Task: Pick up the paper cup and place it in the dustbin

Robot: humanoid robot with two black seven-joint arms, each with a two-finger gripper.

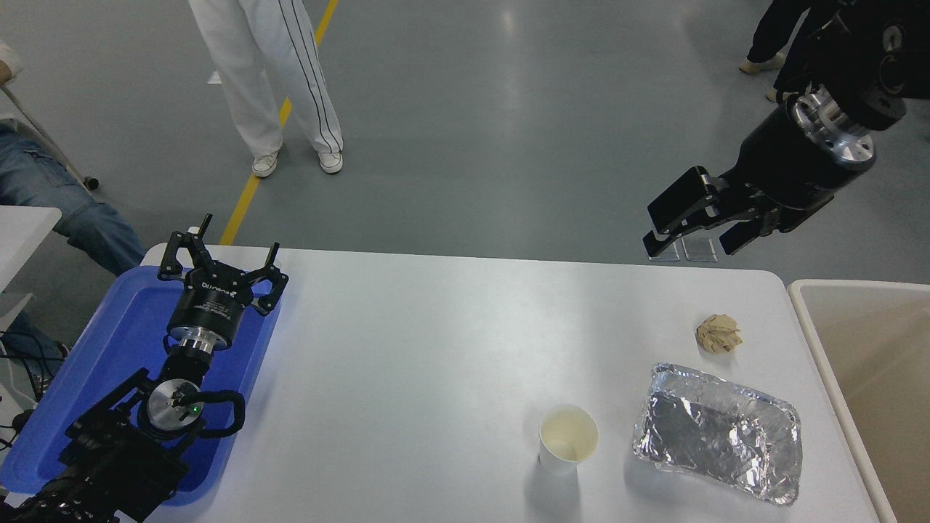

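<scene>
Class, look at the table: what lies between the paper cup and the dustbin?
In the head view, the crinkled foil tray lies between the paper cup and the dustbin, apart from both. The crumpled brown paper ball sits farther back.

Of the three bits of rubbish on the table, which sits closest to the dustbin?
The foil tray is closest to the dustbin. The crumpled brown paper ball, farthest back, is next; the paper cup is farthest.
</scene>
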